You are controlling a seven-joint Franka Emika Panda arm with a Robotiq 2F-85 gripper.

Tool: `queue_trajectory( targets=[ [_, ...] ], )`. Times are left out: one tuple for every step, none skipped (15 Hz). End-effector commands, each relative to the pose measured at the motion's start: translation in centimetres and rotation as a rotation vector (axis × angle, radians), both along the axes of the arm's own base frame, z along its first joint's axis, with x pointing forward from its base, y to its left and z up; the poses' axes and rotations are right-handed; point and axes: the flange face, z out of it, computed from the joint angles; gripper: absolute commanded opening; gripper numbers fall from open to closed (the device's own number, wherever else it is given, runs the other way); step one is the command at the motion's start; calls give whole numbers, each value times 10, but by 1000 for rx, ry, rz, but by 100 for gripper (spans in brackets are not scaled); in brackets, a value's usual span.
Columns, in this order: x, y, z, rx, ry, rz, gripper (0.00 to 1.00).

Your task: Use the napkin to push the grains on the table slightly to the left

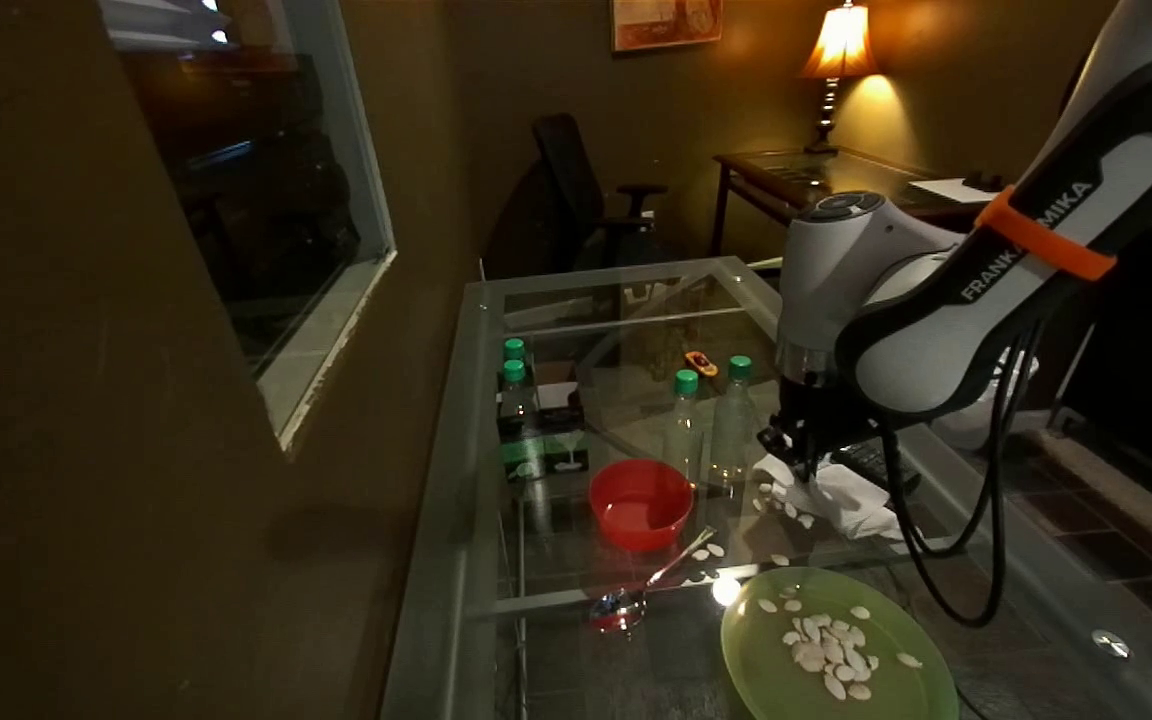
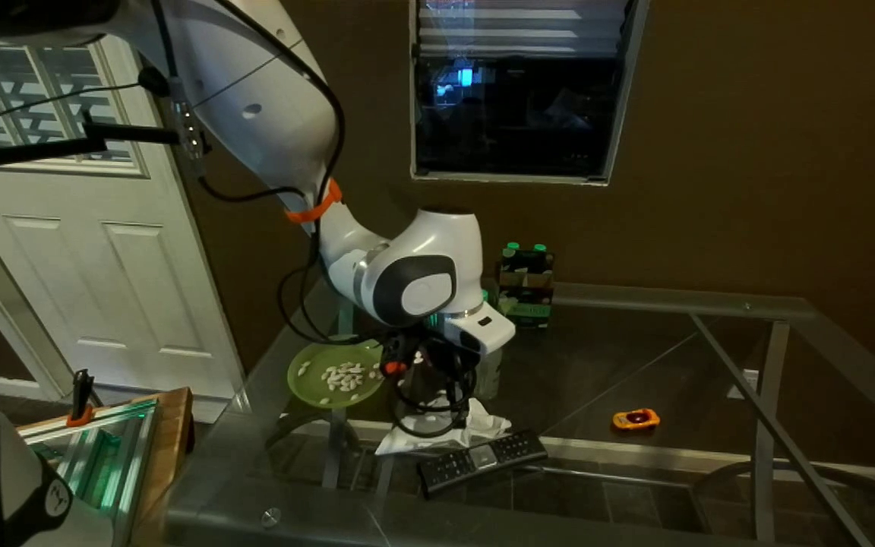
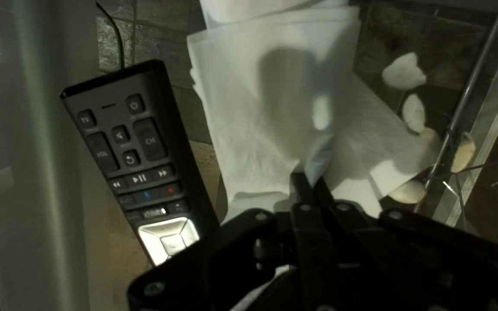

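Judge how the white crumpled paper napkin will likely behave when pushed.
The napkin is likely floppy: its thin layers crease and splay. It may buckle, since the black gripper seems to pinch only a fold. Its loose edge could ride over the nearby flat pale kernels.

Both exterior views reach me dim and brown. In an exterior view, a lamp at one o'clock glows amber onto the wall, and white glare marks the table at five. In an exterior view, a blue light shows in the window at twelve. My wrist view gives a shadow on the napkin at one, glare at ten, soft-looking grains at two.
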Motion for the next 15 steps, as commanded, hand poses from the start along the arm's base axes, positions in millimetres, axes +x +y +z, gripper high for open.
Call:
queue_trajectory(
  targets=[
    [12,7,-8,0,-21,40,1],
    [13,10,-10,10,-21,52,1],
    [14,13,-11,16,-20,64,1],
    [14,16,-12,28,-16,80,1],
    [14,19,-13,37,-12,96,1],
    [14,22,-13,57,-6,109,1],
    [14,26,-12,76,0,122,1],
    [14,30,-12,90,1,138,1],
    [15,33,-12,101,5,150,1],
    [14,38,-13,131,19,148,1],
    [13,43,-13,150,24,150,1],
    [13,47,-14,161,26,156,1],
    [13,49,-14,172,31,161,1],
    [13,52,-14,186,39,170,1],
    [12,56,-15,195,44,181,1]
  ],
)
